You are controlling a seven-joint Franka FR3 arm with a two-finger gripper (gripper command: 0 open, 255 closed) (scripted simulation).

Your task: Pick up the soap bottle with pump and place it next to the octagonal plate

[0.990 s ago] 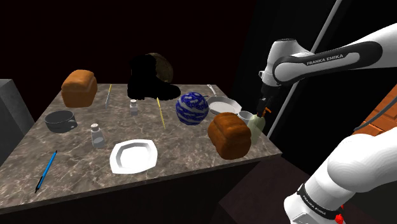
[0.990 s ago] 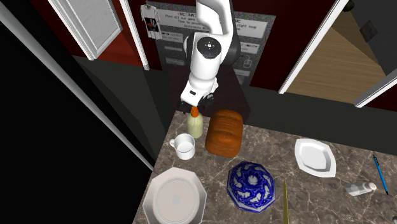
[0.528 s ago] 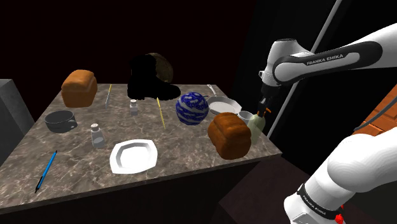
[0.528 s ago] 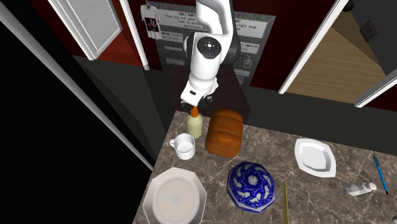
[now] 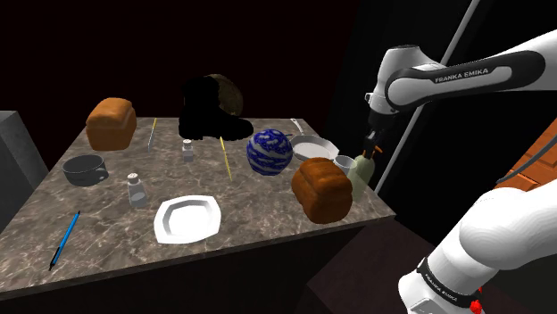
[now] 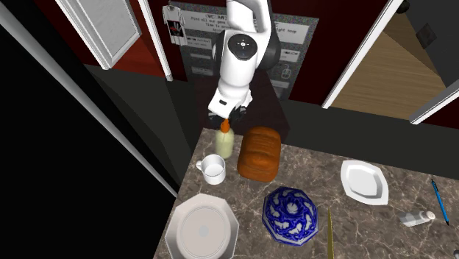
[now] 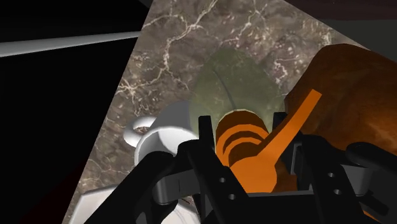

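Clasped by its narrow orange pump (image 7: 242,143) in the closed end effector (image 7: 247,127), probably for easier hold: olive soap bottle (image 7: 232,83), at worktop (image 6: 382,235) edge between white mug (image 6: 213,171) and bread loaf (image 6: 259,153), near octagonal plate (image 6: 202,232).

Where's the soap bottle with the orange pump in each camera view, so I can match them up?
Shoulder view: soap bottle at the right edge of the table, just right of the brown loaf.
Second exterior view: soap bottle at the table's top-left corner, left of the loaf.
Wrist view: soap bottle clasped in the gripper, loaf beside it.
Shared landmark: the loaf.
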